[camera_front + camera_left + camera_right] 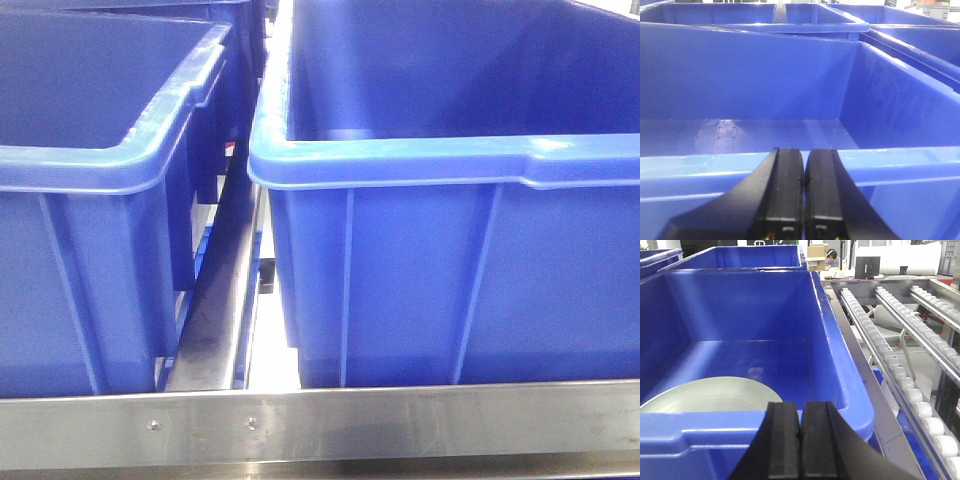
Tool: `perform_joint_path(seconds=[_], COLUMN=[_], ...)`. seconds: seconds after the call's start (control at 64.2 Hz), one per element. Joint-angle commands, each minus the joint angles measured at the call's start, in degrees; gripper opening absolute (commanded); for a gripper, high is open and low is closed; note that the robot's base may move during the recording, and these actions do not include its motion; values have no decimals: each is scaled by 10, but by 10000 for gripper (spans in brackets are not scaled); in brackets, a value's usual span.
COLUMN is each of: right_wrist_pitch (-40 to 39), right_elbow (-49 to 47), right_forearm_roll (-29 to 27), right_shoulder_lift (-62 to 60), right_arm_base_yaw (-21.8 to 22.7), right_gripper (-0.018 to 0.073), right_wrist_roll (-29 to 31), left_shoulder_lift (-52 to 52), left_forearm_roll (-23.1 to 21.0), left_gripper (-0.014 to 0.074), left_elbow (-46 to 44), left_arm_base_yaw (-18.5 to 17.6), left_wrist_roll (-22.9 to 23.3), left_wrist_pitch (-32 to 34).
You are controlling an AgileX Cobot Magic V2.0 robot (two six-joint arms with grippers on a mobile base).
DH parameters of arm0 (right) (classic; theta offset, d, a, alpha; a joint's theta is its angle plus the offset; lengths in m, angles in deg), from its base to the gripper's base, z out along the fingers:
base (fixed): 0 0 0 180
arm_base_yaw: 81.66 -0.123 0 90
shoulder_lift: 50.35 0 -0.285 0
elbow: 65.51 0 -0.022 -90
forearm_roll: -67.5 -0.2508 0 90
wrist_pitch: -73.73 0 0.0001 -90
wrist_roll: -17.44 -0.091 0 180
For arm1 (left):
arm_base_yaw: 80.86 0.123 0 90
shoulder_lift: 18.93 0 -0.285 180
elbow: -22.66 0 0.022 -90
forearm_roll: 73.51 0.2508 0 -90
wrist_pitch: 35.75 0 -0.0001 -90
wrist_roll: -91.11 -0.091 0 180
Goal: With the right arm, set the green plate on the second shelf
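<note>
Round pale sage-green matte plate (715, 395) lies flat on the floor of a deep blue plastic bin (840, 385), untouched.

R black gripper (800, 450) sits above that bin's near rim, fingers pressed together, holding nothing; L black gripper (803, 200) likewise closed over a second blue bin (880, 100), which I see nothing in. Front cam: two blue bins behind a steel shelf rail (400, 420). Roller conveyor (900, 375) beside the plate's bin; person (830, 257) far back.

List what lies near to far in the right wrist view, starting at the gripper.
Right gripper → near rim of the blue bin → green plate on the bin floor → bin's far wall → second blue bin → person at the back.
</note>
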Motion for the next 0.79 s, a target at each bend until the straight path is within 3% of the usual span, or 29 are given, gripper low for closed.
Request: perform_joint_path(seconds=[0.0, 0.779], right_wrist_pitch=[-54, -54], right_elbow=[-10, -10], right_forearm_roll=[8, 8], right_shoulder_lift=[6, 6], right_arm_base_yaw=[-1, -1], right_gripper=[50, 50], right_wrist_roll=[0, 0], left_shoulder_lift=[8, 11], left_forearm_roll=[-5, -2], left_gripper=[130, 130], left_elbow=[24, 24], left_arm_base_yaw=[-2, 7], left_wrist_roll=[4, 4], left_wrist_pitch=[48, 48])
